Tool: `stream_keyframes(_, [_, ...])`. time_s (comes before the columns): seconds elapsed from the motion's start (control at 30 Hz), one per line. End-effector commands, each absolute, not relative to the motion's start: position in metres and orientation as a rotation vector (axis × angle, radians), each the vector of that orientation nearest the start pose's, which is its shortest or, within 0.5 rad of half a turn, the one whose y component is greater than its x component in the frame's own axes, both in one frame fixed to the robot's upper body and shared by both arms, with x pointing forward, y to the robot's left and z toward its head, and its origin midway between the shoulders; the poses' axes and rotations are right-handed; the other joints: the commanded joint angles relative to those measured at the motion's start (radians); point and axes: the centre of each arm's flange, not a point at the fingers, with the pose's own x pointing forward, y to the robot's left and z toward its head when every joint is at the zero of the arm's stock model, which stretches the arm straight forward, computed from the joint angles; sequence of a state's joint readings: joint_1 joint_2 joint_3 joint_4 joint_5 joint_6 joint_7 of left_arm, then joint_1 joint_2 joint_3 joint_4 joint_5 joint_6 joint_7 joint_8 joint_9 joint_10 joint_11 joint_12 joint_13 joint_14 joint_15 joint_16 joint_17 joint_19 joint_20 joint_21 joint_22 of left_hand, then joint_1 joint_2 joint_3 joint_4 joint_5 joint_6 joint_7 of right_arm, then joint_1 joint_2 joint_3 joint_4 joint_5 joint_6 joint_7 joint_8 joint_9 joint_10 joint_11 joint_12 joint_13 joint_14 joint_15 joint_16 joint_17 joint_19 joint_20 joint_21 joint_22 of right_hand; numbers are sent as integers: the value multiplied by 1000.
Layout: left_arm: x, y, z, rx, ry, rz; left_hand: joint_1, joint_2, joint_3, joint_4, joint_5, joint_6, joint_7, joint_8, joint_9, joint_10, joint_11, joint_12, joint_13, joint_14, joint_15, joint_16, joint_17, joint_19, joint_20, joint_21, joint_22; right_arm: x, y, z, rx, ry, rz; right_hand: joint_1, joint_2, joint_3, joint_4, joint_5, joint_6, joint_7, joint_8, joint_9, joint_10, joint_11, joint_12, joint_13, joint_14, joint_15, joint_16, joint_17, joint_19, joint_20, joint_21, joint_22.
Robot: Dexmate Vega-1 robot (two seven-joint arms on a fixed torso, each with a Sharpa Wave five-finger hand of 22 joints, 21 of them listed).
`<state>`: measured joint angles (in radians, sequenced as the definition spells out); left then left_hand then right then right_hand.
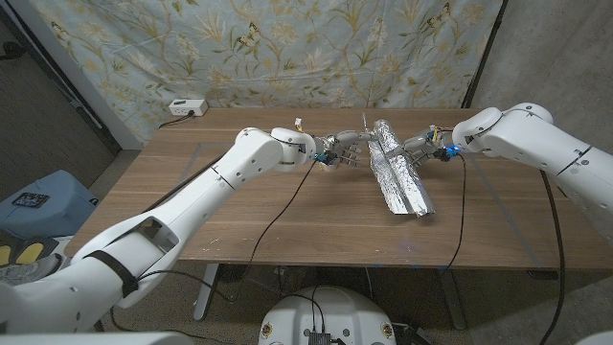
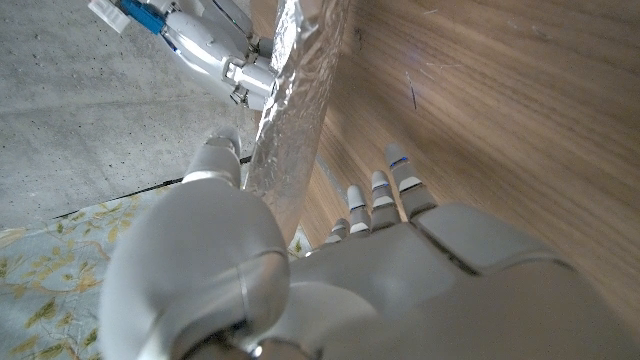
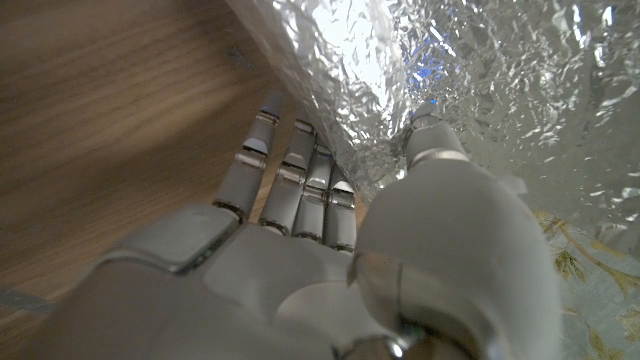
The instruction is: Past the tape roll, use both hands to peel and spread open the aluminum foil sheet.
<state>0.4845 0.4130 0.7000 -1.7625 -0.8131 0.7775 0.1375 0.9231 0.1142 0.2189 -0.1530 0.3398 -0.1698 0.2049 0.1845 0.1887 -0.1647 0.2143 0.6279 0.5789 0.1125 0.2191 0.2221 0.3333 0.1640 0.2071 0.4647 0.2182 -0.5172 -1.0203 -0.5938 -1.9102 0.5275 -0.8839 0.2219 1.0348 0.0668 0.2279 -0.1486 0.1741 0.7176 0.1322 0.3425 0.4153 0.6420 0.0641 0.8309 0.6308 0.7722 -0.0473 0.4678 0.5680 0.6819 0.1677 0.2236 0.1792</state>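
The aluminum foil sheet (image 1: 399, 170), half-folded on the counter (image 1: 239, 206), is pinched by the right hand (image 1: 418, 149); tearing is risked if pulled unevenly.

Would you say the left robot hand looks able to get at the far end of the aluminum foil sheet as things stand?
Probably yes: the left robot hand is already at the far end of the aluminum foil sheet, its fingers above the wooden table beside the foil. The right robot hand works the opposite side, leaving the way free.
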Motion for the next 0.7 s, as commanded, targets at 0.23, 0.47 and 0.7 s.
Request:
stream_keyframes(0.23, [595,25,48,234,-39,-572,107,19,9,-4,109,-18,8,9,6,-11,1,88,47,51,-1,28,58,23,1,79,2,587,-289,58,-759,101,304,43,50,6,2,3,13,1,-8,6,33,-26,100,76,11,-2,-6,7,9,-1,0,2])
stream_keyframes(0.47, [594,20,45,227,-37,-557,215,18,49,-16,126,64,11,11,9,63,-1,152,83,142,-17,76,89,87,2,128,1,588,-292,59,-756,94,301,43,51,7,2,3,13,1,-10,6,32,-27,99,74,12,-4,-9,8,9,-1,-1,2])
stream_keyframes(0.7, [594,18,42,224,-30,-546,340,22,134,-12,167,113,14,6,7,125,-2,210,147,233,-40,126,127,122,3,227,9,587,-296,59,-747,93,293,44,52,8,1,3,14,0,-11,7,34,-29,100,74,12,-4,-9,11,10,-1,-2,2])
